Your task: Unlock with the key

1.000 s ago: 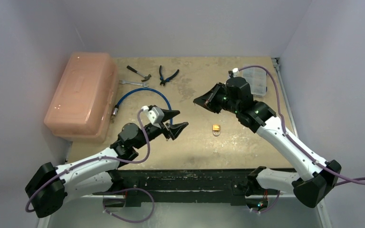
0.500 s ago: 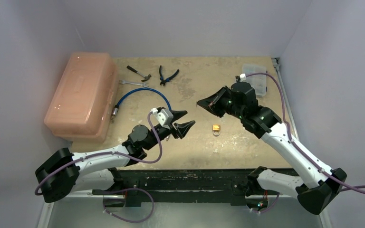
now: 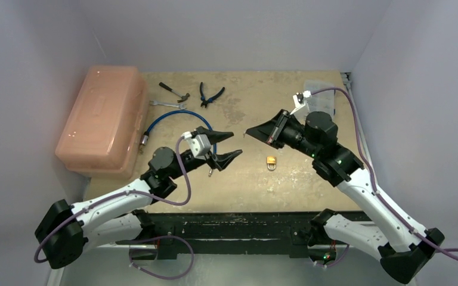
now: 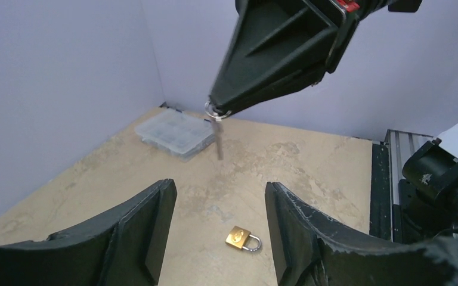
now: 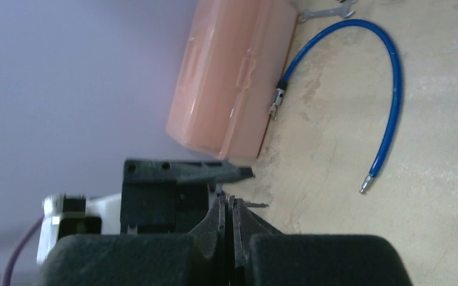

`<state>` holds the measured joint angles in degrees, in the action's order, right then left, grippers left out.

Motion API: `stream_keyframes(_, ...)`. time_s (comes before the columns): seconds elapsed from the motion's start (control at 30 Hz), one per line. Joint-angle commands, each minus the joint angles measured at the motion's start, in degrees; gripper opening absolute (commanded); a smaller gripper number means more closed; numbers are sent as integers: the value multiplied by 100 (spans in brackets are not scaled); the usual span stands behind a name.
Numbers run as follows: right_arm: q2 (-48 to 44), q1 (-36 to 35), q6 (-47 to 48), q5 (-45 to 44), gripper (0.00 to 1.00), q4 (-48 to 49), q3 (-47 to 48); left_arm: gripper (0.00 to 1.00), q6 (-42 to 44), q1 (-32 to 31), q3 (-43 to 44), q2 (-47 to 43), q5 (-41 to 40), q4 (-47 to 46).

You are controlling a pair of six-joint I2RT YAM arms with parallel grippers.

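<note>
A small brass padlock (image 3: 271, 162) lies flat on the tan table, shackle toward the near edge; in the left wrist view the padlock (image 4: 243, 238) shows between and beyond my open fingers. My left gripper (image 3: 237, 143) (image 4: 219, 196) hovers left of it, open and empty. My right gripper (image 3: 248, 131) (image 5: 231, 201) is raised above the table and points left, shut on the ring of the key (image 4: 217, 132). The thin silvery key hangs straight down from the right gripper's tip (image 4: 216, 108), above and behind the padlock. A sliver of the key (image 5: 256, 205) pokes past the shut jaws.
A pink toolbox (image 3: 101, 119) lies at the left edge. A blue cable (image 3: 179, 118), wrench (image 3: 167, 105), small hammer (image 3: 173, 90) and pliers (image 3: 210, 94) sit at the back left. A clear organiser box (image 3: 322, 96) (image 4: 173, 132) stands back right.
The right wrist has swung back to the right while its tip stays over the table's middle with the key. The left gripper has lifted slightly and turned, jaws still apart.
</note>
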<state>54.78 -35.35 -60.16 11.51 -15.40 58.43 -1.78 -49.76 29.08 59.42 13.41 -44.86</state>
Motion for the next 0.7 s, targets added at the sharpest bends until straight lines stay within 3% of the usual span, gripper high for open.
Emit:
stream_keyframes(0.0,-289,-24,985,774,0,694,-102,60,-53,385,555,-368,1333,909)
stream_keyframes(0.13,-319,-24,1149,1281,0,824,-180,58,23,394,674,-451,1619,1301)
stream_keyframes(0.33,-320,-24,1142,1233,0,579,-154,54,-392,388,598,-261,1860,803)
stream_keyframes(0.67,-225,-24,866,783,0,129,-42,39,-704,381,333,-23,1156,-2)
